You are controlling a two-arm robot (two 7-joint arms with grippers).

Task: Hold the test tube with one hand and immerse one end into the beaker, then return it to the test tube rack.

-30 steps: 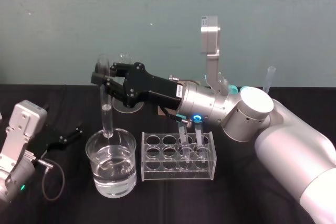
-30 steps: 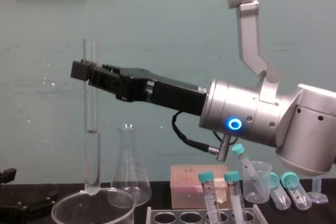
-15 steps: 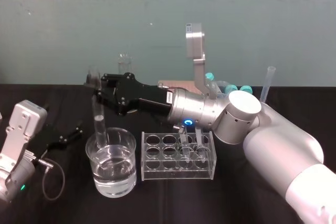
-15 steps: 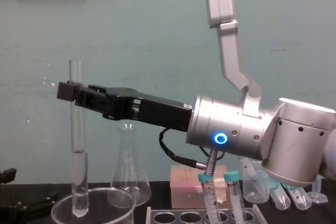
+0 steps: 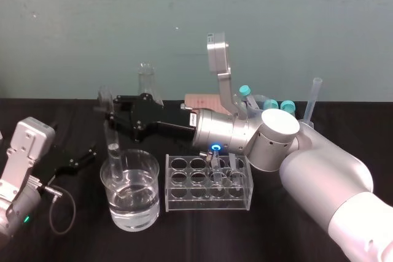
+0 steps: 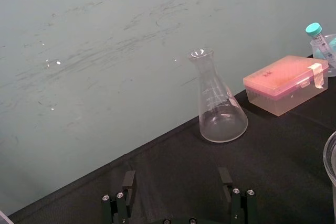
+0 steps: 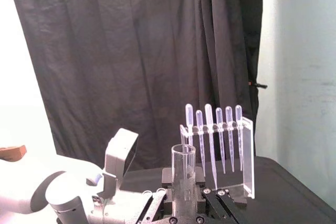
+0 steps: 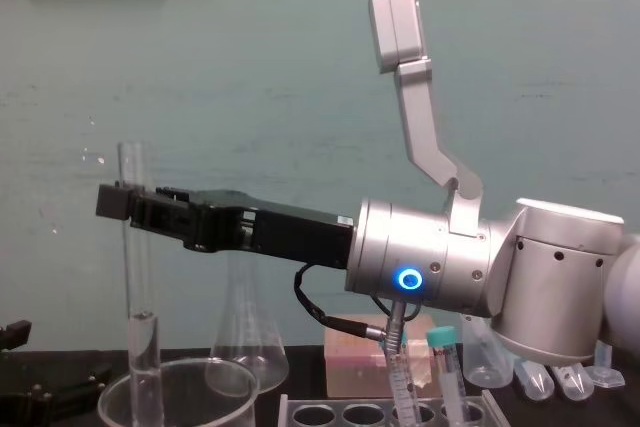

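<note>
Fingers (image 8: 112, 202) of our right hand (image 8: 130, 205) gripped the test tube (image 8: 143, 347), its end below them inside the beaker (image 5: 150, 200), so we judged a slow, plumb dip wisest; our left hand (image 5: 73, 161) lay open.

Scuffed teal wall (image 5: 184, 16), black tabletop (image 5: 202, 237)

test tube (image 7: 184, 171) clamped in right gripper (image 7: 184, 205), seemingly upright, pipettes (image 7: 209, 135) behind

Soft, even room light falls on the teal wall (image 5: 196, 16), which carries a few small bright specks. The black worktop (image 5: 295, 225) swallows light and shows hardly any shadow. Glints sit on the beaker (image 5: 144, 207) and the silver arm (image 5: 319, 170); its blue ring light (image 8: 408, 279) glows.
</note>
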